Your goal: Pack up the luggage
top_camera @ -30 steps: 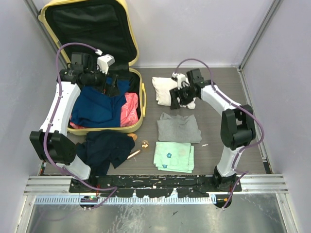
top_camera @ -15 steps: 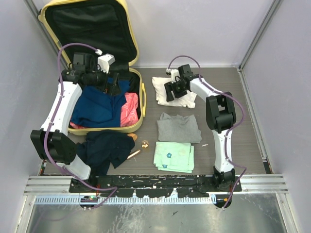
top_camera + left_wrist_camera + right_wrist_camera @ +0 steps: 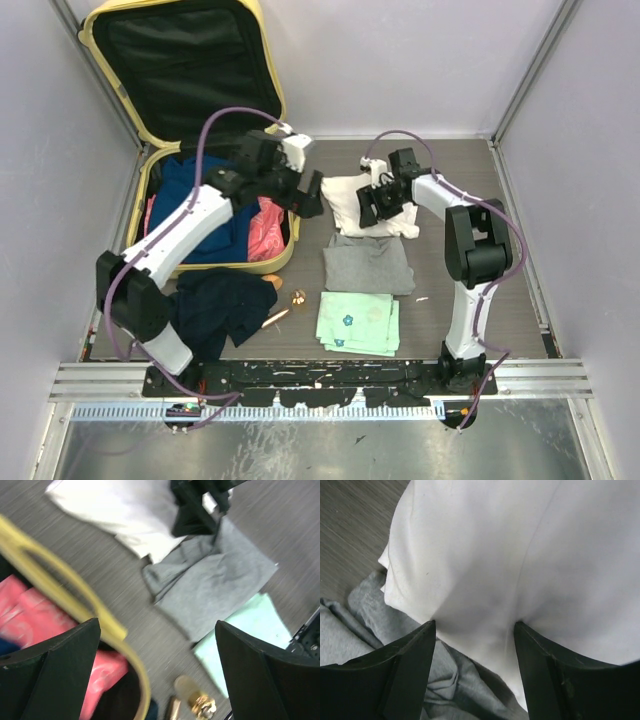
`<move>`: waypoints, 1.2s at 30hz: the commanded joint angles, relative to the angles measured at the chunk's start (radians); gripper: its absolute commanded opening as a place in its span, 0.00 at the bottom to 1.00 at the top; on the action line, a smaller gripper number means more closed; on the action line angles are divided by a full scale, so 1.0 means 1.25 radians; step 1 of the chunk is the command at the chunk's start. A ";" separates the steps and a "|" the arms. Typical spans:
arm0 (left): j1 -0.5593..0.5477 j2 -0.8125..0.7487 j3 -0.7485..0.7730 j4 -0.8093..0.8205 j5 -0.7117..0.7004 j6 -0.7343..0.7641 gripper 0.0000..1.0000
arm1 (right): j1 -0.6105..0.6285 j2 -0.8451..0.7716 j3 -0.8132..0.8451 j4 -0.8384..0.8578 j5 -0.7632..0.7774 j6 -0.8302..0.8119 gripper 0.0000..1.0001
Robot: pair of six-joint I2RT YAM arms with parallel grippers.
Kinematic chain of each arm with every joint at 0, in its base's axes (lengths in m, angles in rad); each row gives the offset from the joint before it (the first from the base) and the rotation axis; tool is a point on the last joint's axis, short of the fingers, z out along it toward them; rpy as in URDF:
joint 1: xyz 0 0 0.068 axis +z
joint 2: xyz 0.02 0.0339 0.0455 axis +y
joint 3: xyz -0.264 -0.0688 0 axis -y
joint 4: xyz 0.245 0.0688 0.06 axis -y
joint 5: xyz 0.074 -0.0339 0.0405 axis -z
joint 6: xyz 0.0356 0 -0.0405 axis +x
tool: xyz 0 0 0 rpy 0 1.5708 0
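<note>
Just right of the luggage, L gripper hangs w/ fingers spread wide, nothing betw. them. Further right, R gripper is open over a white cloth. Only R wrist view shows the cloth lying loose below its open pads. L wrist view shows pink fabric inside the yellow rim. Dark wood-grain table, pale walls. Luggage at table's far left: pale-yellow shell, lid up, black lining, navy clothes inside.
</note>
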 commanded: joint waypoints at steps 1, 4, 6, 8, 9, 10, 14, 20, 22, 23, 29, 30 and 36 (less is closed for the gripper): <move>-0.090 0.070 0.026 0.173 -0.068 -0.145 0.98 | -0.043 -0.074 -0.017 -0.055 -0.035 0.028 0.71; -0.137 0.158 0.077 0.211 -0.119 -0.233 0.98 | -0.083 -0.131 -0.019 -0.040 -0.082 0.079 0.78; -0.153 0.218 0.124 0.213 -0.163 -0.299 0.99 | -0.110 -0.151 -0.016 -0.038 -0.080 0.110 0.83; -0.168 0.278 0.181 0.197 -0.209 -0.340 0.99 | -0.140 -0.159 -0.013 -0.043 -0.063 0.136 0.88; -0.176 0.304 0.206 0.189 -0.230 -0.356 0.99 | -0.154 -0.159 -0.010 -0.044 -0.048 0.152 0.90; -0.184 0.327 0.226 0.184 -0.256 -0.367 0.99 | -0.170 -0.156 -0.009 -0.044 -0.026 0.163 0.92; -0.196 0.387 0.251 0.187 -0.338 -0.422 0.98 | -0.222 -0.115 0.007 -0.048 0.035 0.201 0.95; -0.193 0.428 0.217 0.231 -0.401 -0.445 0.98 | -0.240 -0.042 0.030 -0.031 0.034 0.231 0.96; -0.193 0.449 0.217 0.243 -0.401 -0.447 0.98 | -0.241 -0.015 0.036 -0.019 0.023 0.241 0.96; -0.191 0.456 0.218 0.246 -0.401 -0.449 0.98 | -0.240 0.000 0.042 -0.018 0.013 0.245 0.96; -0.180 0.517 0.236 0.266 -0.404 -0.457 0.98 | -0.240 0.071 0.071 -0.005 -0.032 0.265 0.96; -0.180 0.530 0.247 0.262 -0.409 -0.454 0.98 | -0.241 0.080 0.074 0.001 -0.044 0.271 0.95; -0.179 0.595 0.276 0.280 -0.368 -0.456 0.99 | -0.234 0.127 0.082 0.017 -0.108 0.302 0.87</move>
